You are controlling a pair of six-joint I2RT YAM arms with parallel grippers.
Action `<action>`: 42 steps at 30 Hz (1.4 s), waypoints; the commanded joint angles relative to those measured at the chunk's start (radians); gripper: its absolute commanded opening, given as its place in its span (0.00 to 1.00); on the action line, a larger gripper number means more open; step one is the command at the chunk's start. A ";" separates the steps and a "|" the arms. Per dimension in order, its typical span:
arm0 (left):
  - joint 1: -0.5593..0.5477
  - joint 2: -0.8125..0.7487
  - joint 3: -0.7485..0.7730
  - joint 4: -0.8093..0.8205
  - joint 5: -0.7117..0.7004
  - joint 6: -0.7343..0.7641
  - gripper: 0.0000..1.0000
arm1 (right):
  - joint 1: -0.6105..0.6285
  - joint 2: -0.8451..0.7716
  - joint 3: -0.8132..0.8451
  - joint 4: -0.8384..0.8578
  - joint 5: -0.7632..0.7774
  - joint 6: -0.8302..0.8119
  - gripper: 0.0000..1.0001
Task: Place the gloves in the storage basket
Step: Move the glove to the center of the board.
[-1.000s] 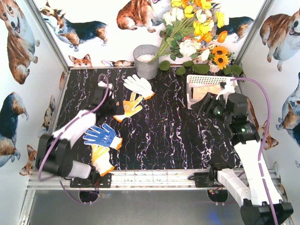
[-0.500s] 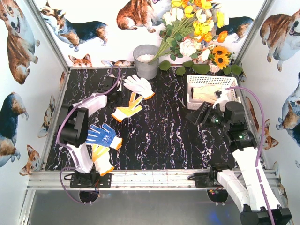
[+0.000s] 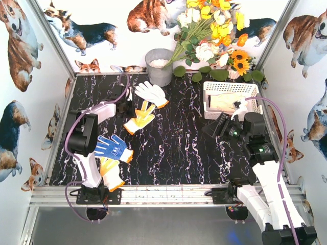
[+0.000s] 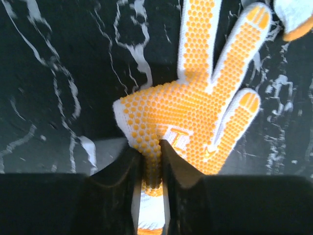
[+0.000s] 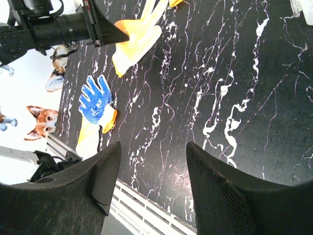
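My left gripper (image 3: pixel 129 108) is shut on the yellow-palmed glove (image 3: pixel 141 117), pinching a fold of its dotted palm (image 4: pixel 195 107) just above the cuff; the glove's fingers still lie on the black marble table. The pinch sits between the left gripper (image 4: pixel 151 152) jaws. A white glove (image 3: pixel 151 93) with an orange cuff lies just beyond. The blue-palmed glove (image 3: pixel 110 147) rests on another yellow glove (image 3: pixel 111 174) at front left. The white storage basket (image 3: pixel 230 87) at back right holds a beige glove (image 3: pixel 225 102). My right gripper (image 3: pixel 212 127) hangs open and empty in front of the basket.
A grey metal bucket (image 3: pixel 159 66) stands at the back, with a flower bunch (image 3: pixel 214 35) leaning behind the basket. An aluminium rail (image 3: pixel 168 194) runs along the near edge. In the right wrist view the blue-palmed glove (image 5: pixel 95 100) and yellow-palmed glove (image 5: pixel 137 41) lie far off.
My left arm swung in over the yellow-palmed glove and its jaws closed on the palm. The right gripper drew back slightly from the basket, staying open.
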 commanded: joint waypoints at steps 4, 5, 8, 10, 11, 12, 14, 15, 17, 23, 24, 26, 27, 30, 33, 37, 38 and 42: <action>-0.008 -0.181 -0.240 0.206 0.162 -0.240 0.08 | 0.010 0.011 -0.036 0.104 -0.002 0.045 0.58; -0.021 -0.212 -0.287 0.243 0.158 -0.291 0.07 | 0.014 0.019 -0.046 0.121 -0.006 0.058 0.58; -0.105 -0.310 -0.403 0.321 0.079 -0.443 0.07 | 0.045 0.051 -0.076 0.182 -0.005 0.107 0.58; -0.194 -0.354 -0.454 0.357 0.017 -0.529 0.10 | 0.084 0.068 -0.096 0.217 0.024 0.135 0.57; -0.222 -0.370 -0.503 0.379 0.000 -0.573 0.10 | 0.106 0.077 -0.104 0.234 0.044 0.148 0.57; -0.261 -0.384 -0.533 0.410 -0.016 -0.615 0.11 | 0.128 0.087 -0.112 0.248 0.061 0.157 0.57; -0.353 -0.408 -0.585 0.481 -0.042 -0.697 0.20 | 0.174 0.109 -0.125 0.268 0.096 0.179 0.57; -0.382 -0.418 -0.605 0.510 -0.054 -0.722 0.25 | 0.201 0.124 -0.130 0.271 0.114 0.191 0.57; -0.424 -0.443 -0.631 0.513 -0.075 -0.743 0.35 | 0.228 0.151 -0.136 0.282 0.130 0.214 0.56; -0.454 -0.584 -0.685 0.382 -0.141 -0.692 0.63 | 0.357 0.222 -0.148 0.266 0.227 0.299 0.55; -0.455 -0.600 -0.694 0.377 -0.133 -0.679 0.64 | 0.381 0.241 -0.151 0.272 0.241 0.315 0.54; -0.455 -0.611 -0.720 0.403 -0.097 -0.659 0.62 | 0.423 0.284 -0.154 0.291 0.260 0.360 0.52; -0.456 -0.610 -0.733 0.435 -0.070 -0.655 0.60 | 0.440 0.310 -0.153 0.298 0.259 0.369 0.51; -0.457 -0.590 -0.766 0.542 0.004 -0.668 0.56 | 0.488 0.387 -0.145 0.347 0.262 0.406 0.48; -0.461 -0.562 -0.783 0.590 0.022 -0.677 0.53 | 0.531 0.479 -0.129 0.387 0.264 0.426 0.45; -0.464 -0.502 -0.778 0.573 0.037 -0.685 0.51 | 0.581 0.602 -0.094 0.400 0.292 0.422 0.42; -0.465 -0.492 -0.780 0.588 0.045 -0.691 0.50 | 0.583 0.624 -0.091 0.406 0.291 0.422 0.41; -0.473 -0.458 -0.779 0.609 0.058 -0.694 0.47 | 0.587 0.701 -0.081 0.440 0.279 0.427 0.40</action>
